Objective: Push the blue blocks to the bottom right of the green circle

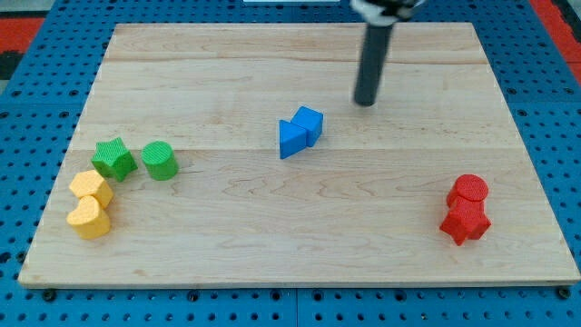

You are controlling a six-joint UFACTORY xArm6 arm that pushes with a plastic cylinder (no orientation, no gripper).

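We note no gripper, only my tip (365,102) up-right of the touching blue triangle (290,139) and blue cube (310,123) at mid-table (272,227), seemingly light, rigid, prone to separating; push their upper-right faces toward the green circle (159,161).

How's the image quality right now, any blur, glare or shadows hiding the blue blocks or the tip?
Camera view: lighting is even and soft, no glare on the wooden board. The blue triangle and blue cube are sharp, touching, with only faint shadows. My tip is motion-blurred, up and to the view's right of them, apart; the rod's top edge is slightly blurred. The green circle is clear.
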